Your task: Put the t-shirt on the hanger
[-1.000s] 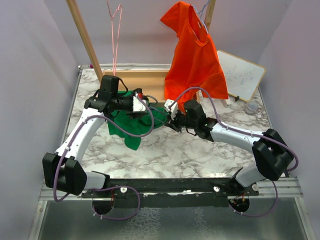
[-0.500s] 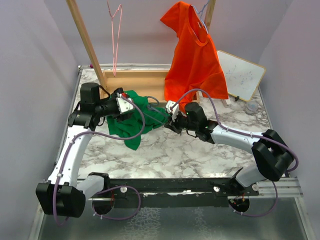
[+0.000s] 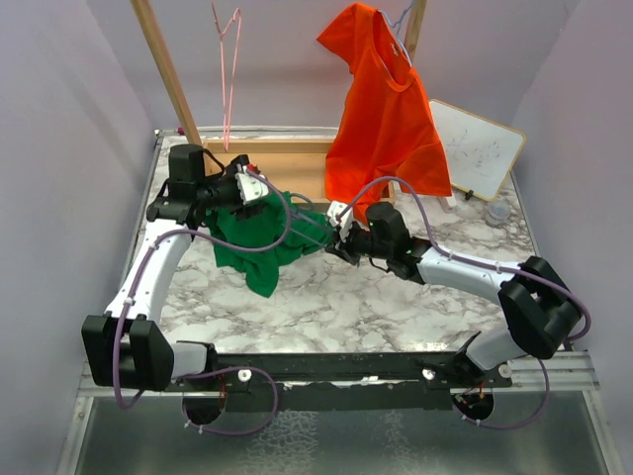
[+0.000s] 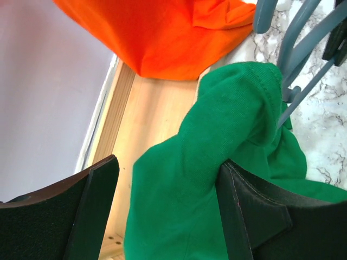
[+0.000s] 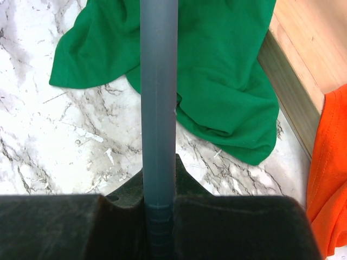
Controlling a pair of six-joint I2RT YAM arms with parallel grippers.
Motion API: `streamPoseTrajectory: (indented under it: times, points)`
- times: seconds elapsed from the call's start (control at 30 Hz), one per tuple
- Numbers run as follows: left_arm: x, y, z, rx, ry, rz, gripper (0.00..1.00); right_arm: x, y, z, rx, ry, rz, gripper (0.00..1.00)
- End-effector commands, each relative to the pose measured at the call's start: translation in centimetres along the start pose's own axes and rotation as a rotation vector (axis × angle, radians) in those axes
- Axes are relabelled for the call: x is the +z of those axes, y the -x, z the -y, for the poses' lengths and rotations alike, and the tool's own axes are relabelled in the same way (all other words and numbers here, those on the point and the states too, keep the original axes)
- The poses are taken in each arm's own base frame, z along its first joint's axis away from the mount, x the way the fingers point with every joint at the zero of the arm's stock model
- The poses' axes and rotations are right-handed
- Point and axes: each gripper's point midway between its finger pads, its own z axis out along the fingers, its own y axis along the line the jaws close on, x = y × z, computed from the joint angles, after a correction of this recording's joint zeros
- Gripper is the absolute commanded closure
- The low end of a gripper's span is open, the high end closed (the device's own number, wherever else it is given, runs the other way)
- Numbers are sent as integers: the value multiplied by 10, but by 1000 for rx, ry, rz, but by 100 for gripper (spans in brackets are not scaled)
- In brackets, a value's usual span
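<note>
The green t-shirt lies bunched on the marble table in front of the wooden base. One fold of the t-shirt rises between the wide-apart jaws of my left gripper. The cloth rests against the right finger and stands clear of the left one. In the top view my left gripper sits at the shirt's far edge. My right gripper is shut on a bar of the blue-grey hanger, which reaches into the t-shirt. From above, the right gripper holds the hanger just right of the shirt.
An orange-red t-shirt hangs at the back right, its hem near the wooden base. A thin pink wire hanger hangs at the back left beside a slanted wooden post. A small whiteboard leans at the far right.
My left arm has pulled back to the left and then toward the wooden base, and its jaws have spread wider. The right arm has kept still with the hanger.
</note>
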Motion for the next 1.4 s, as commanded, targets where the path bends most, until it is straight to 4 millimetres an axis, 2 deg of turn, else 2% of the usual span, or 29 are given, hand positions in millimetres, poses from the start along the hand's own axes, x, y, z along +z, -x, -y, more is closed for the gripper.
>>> streamPoseTrajectory:
  times: [0.0, 0.17, 0.23, 0.33, 0.5, 0.57, 0.6, 0.63, 0.77, 0.87, 0.93, 1.03, 1.23, 1.37]
  points:
    - [5, 21, 6, 64, -101, 107, 28, -7, 34, -3, -69, 25, 97, 99]
    - [6, 19, 38, 11, -258, 131, 38, -9, 40, -2, -94, 25, 117, 99]
    - [6, 18, 44, -1, -293, 135, 43, -10, 45, -3, -112, 30, 135, 99]
    - [8, 20, 47, -26, -319, 156, 56, -9, 48, -3, -136, 39, 144, 99]
    - [11, 30, 48, -64, -344, 188, 100, -4, 50, 1, -155, 41, 126, 99]
    - [10, 31, 47, -72, -351, 188, 100, -2, 52, 6, -133, 20, 113, 97]
    - [10, 31, 47, -70, -353, 186, 100, -3, 55, 9, -114, 4, 106, 91]
    - [9, 31, 47, -64, -351, 179, 100, -5, 58, 9, -105, 4, 105, 85]
    - [5, 21, 43, -49, -307, 154, 100, -19, 74, -7, -90, 70, 150, 46]
    - [6, 21, 36, -47, -252, 157, 100, -33, 72, -23, -56, 128, 142, 33]
    - [7, 18, 35, -42, -242, 154, 100, -44, 72, -30, -32, 137, 144, 28]
    - [6, 15, 41, -18, -269, 153, 100, -71, 92, -27, -2, 66, 223, 22]
    - [-1, 15, 57, 102, -330, 164, 100, -122, 141, 17, 71, -246, 397, 9]
    - [-4, 19, 62, 196, -353, 187, 100, -127, 152, 33, 133, -325, 405, 7]
